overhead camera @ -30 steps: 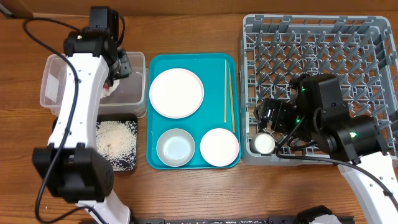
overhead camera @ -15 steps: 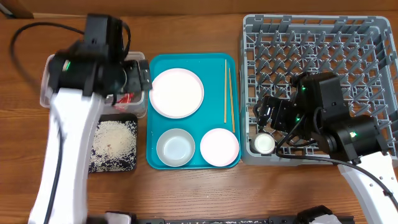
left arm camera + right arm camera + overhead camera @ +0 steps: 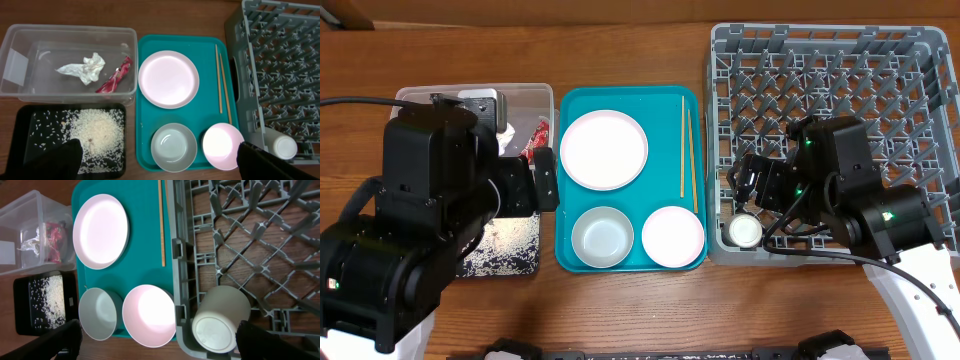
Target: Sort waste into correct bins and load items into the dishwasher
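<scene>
The clear tub [image 3: 131, 35] holds the white tissue [image 3: 82, 68] and the red wrapper [image 3: 116, 77]. Below it, loose rice [image 3: 95, 131] lies in the black tray [image 3: 22, 115]. My left gripper [image 3: 159, 161] hangs high above these, open and empty. On the teal tray sit the white plate [image 3: 604, 149], chopsticks [image 3: 687, 145], grey-white bowl [image 3: 602, 237] and pink bowl [image 3: 673, 236]. The white cup [image 3: 220, 320] stands upside down in the front left corner of the grey rack [image 3: 830, 60]. My right gripper [image 3: 162, 342] is open just above it, holding nothing.
The teal tray [image 3: 630, 95] lies between the bins and the rack. My left arm [image 3: 440, 200] looms large and hides much of the tub and black tray from overhead. Bare wooden table [image 3: 620, 310] runs along the front.
My left gripper has opened and dropped the red wrapper into the clear tub, then risen high and drawn back toward the front. The right arm has not moved.
</scene>
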Motion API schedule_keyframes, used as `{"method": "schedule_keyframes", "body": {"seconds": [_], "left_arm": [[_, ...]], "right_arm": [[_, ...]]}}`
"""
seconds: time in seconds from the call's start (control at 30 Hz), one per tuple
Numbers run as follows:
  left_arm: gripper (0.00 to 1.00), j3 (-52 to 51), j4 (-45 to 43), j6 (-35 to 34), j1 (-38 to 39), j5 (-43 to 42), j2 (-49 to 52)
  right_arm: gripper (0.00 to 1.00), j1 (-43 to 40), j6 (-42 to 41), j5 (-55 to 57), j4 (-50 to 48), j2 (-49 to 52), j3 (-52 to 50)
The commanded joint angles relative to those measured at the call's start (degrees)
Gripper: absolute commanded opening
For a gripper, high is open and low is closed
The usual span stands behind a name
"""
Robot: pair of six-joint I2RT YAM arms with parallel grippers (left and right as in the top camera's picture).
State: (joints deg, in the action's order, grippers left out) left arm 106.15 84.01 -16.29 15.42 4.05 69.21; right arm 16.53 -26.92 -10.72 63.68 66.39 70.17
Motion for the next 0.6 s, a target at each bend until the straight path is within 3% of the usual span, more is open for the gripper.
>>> {"method": "schedule_keyframes", "body": {"seconds": [0.0,0.17,0.33,0.57], "left_arm": [[1.00,-1.2,-3.2,1.6,0.5,4.4,-1.6],[1.00,-12.6,-23.2,6.7,-0.2,4.6,-8.6],[1.00,-32.6,-45.1,10.1,-4.2,-4.7,-20.0],[1.00,-58.0,-62.7,10.2,-7.3,-6.4,-37.0]], "right_arm": [[1.00,-0.1,0.3,-0.3,-0.4,0.0,0.7],[1.00,-0.1,0.3,-0.3,-0.3,0.3,0.7],[1.00,-0.1,0.3,-0.3,-0.3,0.3,0.7],[1.00,-0.1,0.3,-0.3,-0.3,0.3,0.7]]}}
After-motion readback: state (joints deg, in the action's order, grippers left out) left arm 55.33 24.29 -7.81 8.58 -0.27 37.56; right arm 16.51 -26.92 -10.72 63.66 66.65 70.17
